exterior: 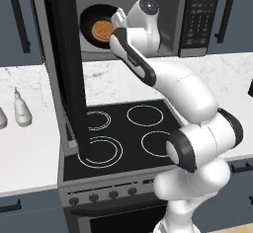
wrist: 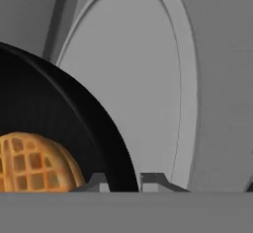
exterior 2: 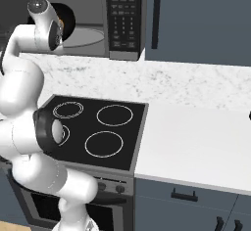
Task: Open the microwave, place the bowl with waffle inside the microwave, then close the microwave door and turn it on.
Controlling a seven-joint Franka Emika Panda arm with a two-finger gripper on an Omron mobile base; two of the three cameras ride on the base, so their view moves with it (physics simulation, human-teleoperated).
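Closest to the hand camera, two small dark fingertips [wrist: 153, 181] are seen rising on either side of the rim of the bowl [wrist: 44, 108]. The rim passes between them, one tip standing inside the bowl and the other outside, so the gripper [wrist: 123, 183] is narrowed to a pinch on the bowl's edge. The bowl is shown as a shallow round black dish with a smooth curved wall, and it is seen tilted in the base views, its open face turned toward the left base camera.

Inside the bowl, the waffle [wrist: 34, 162] is seen lying against the dark floor, near the inner fingertip but apart from it. It is a round golden-brown disc marked with a grid of square pockets, and it is clearly smaller than the bowl.

Behind the bowl in the hand view, the round turntable [wrist: 143, 79] is seen as a pale grey disc set in the light grey interior of the microwave [exterior: 200, 15]. In the left base view, the bowl and waffle are held up within the microwave's opening, at the left part of the cavity, with the arm reaching up to them from below. The microwave door [exterior: 66, 69] is swung fully open and is seen edge-on as a tall dark panel at the left, above the stovetop [exterior: 123, 133].
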